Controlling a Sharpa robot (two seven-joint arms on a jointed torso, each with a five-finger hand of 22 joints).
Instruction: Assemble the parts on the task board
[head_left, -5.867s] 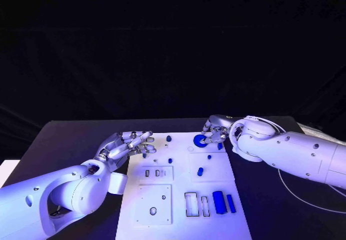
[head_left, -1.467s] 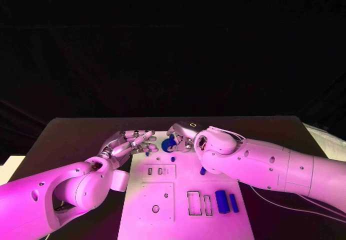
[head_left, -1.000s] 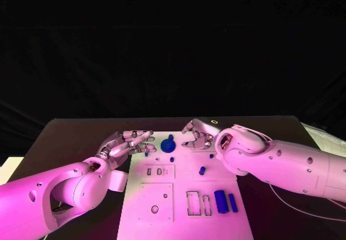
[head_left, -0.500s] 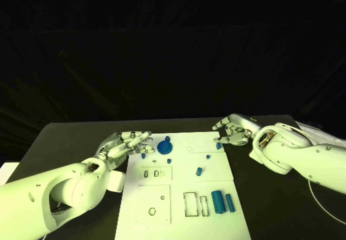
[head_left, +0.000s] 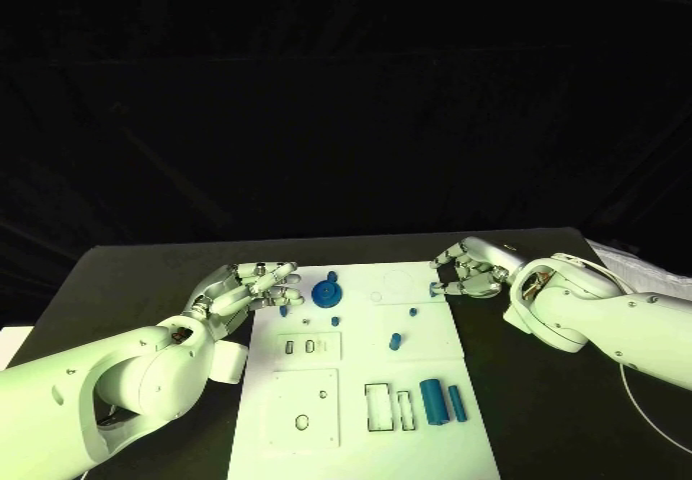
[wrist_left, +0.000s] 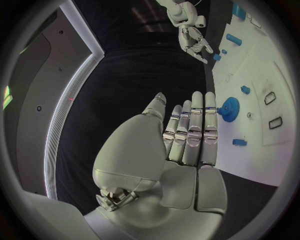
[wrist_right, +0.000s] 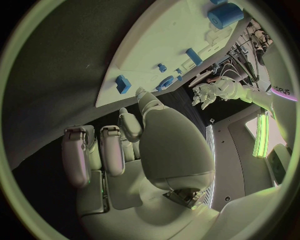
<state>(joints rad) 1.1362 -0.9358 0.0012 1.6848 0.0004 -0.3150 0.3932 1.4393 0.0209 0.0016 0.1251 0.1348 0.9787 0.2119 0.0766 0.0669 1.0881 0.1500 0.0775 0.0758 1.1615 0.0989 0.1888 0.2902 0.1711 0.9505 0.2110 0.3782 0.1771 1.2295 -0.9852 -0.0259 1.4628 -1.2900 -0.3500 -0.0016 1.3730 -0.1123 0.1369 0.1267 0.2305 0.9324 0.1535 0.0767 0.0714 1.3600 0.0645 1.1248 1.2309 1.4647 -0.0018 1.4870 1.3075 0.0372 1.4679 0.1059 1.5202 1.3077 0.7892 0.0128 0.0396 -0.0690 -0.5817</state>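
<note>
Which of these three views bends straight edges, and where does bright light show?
Head view: the task board keeps straight edges, under even greenish light. Left wrist view: fisheye curves the board's edge; a bright strip glows beside the left hand. Right wrist view: the board bows likewise.

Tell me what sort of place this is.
Most likely a robotics lab or demo bench. A white task board with small blue parts lies on a black table against a dark backdrop, between the robot's left hand and right hand.
</note>
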